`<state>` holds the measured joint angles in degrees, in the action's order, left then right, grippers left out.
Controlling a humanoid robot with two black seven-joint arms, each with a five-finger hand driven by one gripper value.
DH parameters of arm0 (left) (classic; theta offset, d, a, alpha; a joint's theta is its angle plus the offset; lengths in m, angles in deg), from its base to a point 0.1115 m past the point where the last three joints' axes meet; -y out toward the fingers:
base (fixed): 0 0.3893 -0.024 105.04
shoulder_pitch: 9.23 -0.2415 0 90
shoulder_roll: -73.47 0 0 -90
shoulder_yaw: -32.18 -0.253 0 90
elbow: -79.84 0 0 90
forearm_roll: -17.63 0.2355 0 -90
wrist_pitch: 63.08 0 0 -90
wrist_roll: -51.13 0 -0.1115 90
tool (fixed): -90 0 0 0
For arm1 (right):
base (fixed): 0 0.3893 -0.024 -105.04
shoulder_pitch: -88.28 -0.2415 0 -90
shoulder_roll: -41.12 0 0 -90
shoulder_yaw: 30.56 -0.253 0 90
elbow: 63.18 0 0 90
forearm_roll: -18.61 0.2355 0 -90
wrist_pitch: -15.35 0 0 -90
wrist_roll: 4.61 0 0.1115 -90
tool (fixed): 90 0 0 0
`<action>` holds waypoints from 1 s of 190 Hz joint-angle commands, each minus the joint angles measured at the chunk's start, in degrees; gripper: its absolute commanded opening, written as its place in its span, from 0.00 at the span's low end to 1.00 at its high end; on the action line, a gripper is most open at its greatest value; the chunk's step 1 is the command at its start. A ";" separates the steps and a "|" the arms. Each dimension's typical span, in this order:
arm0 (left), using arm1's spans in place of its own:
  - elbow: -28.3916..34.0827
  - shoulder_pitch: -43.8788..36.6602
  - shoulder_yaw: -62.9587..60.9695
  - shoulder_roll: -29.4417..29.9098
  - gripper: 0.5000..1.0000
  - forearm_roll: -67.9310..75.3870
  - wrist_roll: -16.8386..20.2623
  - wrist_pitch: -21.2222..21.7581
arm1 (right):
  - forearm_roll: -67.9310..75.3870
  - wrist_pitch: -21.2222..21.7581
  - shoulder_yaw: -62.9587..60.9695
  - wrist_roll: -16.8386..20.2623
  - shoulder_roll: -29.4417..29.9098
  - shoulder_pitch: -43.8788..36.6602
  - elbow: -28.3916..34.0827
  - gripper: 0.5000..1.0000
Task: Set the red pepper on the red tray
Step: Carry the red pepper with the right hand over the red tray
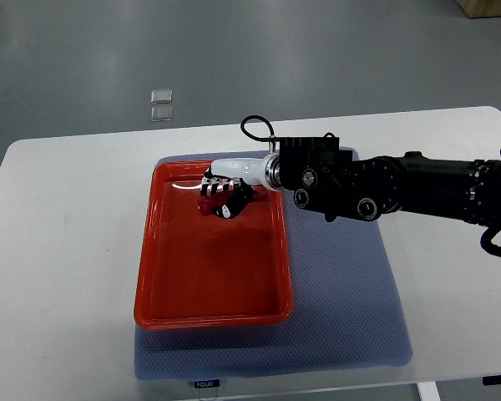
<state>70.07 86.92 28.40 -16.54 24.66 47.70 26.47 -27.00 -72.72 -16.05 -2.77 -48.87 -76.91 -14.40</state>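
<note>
The red tray [213,292] lies on a blue mat in the middle of the white table. My right arm comes in from the right edge, and its hand [222,194] hangs over the far end of the tray. Its fingers are curled around the red pepper [211,204], which shows as a red patch between the black and white fingers. I cannot tell whether the pepper touches the tray floor. The left arm is out of view.
The blue mat [342,309] lies under the tray and reaches to its right. The white table [58,251] ends at the bottom of the picture. Two small clear squares [161,104] lie on the grey floor beyond the table.
</note>
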 commanded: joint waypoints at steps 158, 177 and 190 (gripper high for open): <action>0.01 0.00 0.00 0.00 1.00 0.00 -0.08 0.01 | -0.09 -3.94 -0.09 -0.18 0.00 5.32 -0.88 0.39; 0.01 0.00 0.00 0.00 1.00 0.00 -0.08 0.01 | 0.00 -3.95 -0.27 -0.18 0.00 5.32 -0.88 0.56; 0.01 0.00 0.00 0.00 1.00 0.00 -0.08 0.01 | 0.26 -3.86 -0.27 -0.18 0.00 5.24 -0.88 0.64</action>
<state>70.08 86.92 28.40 -16.54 24.66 47.61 26.48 -27.04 -76.64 -16.23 -2.95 -48.88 -71.59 -15.28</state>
